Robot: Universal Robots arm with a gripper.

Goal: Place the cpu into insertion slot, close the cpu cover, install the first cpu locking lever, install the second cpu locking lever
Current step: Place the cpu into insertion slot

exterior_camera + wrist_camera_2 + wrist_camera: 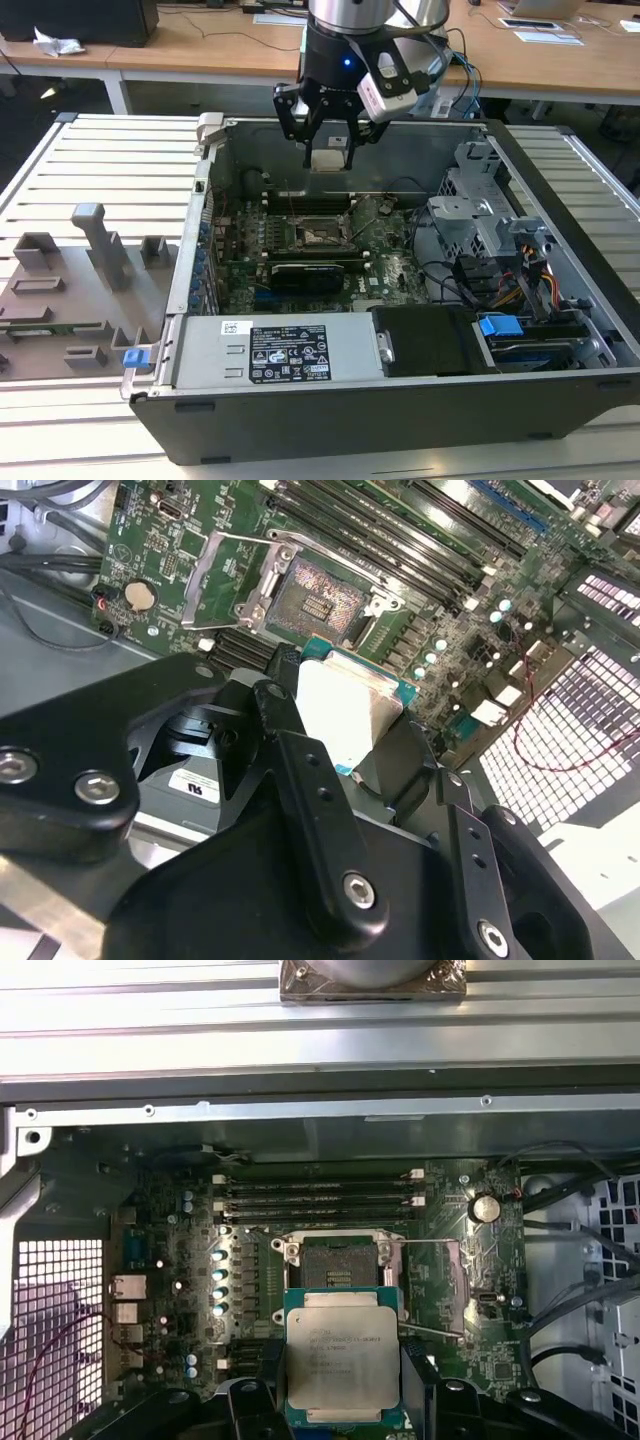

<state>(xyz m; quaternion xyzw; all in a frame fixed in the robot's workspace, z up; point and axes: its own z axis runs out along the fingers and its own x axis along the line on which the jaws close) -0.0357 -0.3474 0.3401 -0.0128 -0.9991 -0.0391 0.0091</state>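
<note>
Right now you are working on the first step, placing the cpu (pixel 342 1365) into the insertion slot (pixel 340 1265), and the chip is not seated yet. The gripper (pixel 328 158) is pinching the cpu by two opposite edges, its fingers pressing against the chip's sides and the pale metal top facing the first wrist camera. In the exterior view the arm is reaching down from above with its wrist pointing almost straight down. It is hanging over the open computer case (pixel 350 400), near the far wall and well above the green circuit board (pixel 170 1260), so the chip is apart from the socket and not touching it. The slot is lying bare and dark inside its thin metal rim, just beside the long memory slots (pixel 320 1200). The cpu cover (pixel 197 585) is standing swung open to one side, leaving the socket free. In the first wrist view the chip's edges are running roughly parallel to the socket's rim, but it is sitting beside the opening rather than squarely over it. As I judge it, this placement is calling for a small sideways correction, then a level, straight descent with the edges square to the rim. You are going to need a light touch, since a tilted chip would likely catch on the rim.
</note>
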